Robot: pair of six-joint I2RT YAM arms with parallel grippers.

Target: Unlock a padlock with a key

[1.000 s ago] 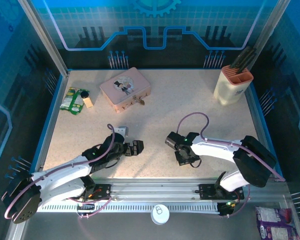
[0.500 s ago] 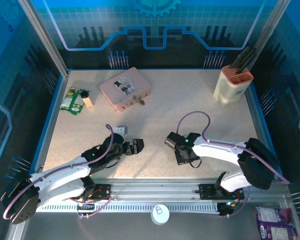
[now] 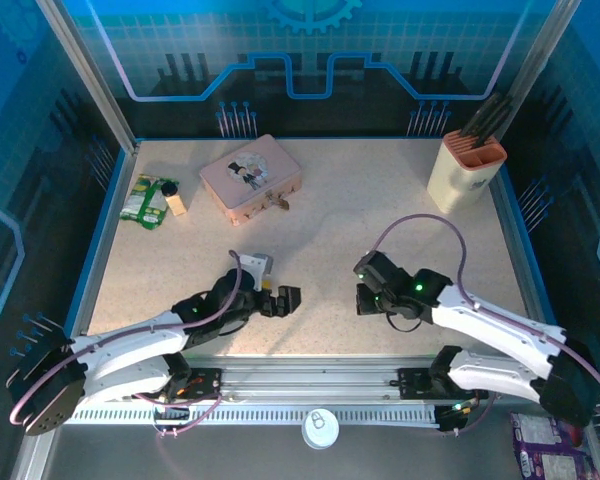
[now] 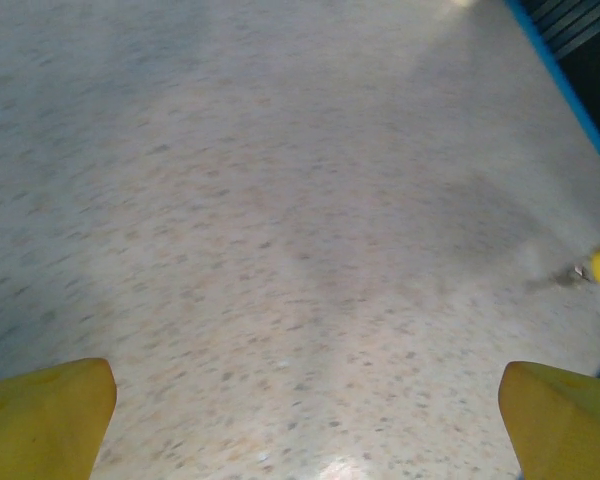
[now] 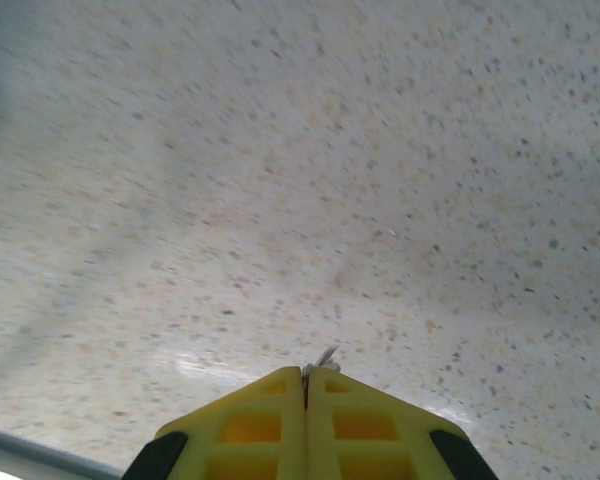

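From above, the padlock (image 3: 279, 203) sits against the pink tin (image 3: 248, 175) beyond the left claw (image 3: 286, 300), and a cream block (image 3: 464, 172) holding dark handles (image 3: 486, 117) stands past the right claw (image 3: 366, 300). The left wrist view shows yellow fingertips (image 4: 45, 415) spread wide over speckled tabletop (image 4: 280, 200). The right wrist view shows fingers (image 5: 250, 425) clenched on the thin silvery key (image 5: 326, 356).

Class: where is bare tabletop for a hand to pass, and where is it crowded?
Bare: the middle, between pink tin and knife block. Crowded: far left, green packet beside the tin; near edge, left gripper facing right gripper.
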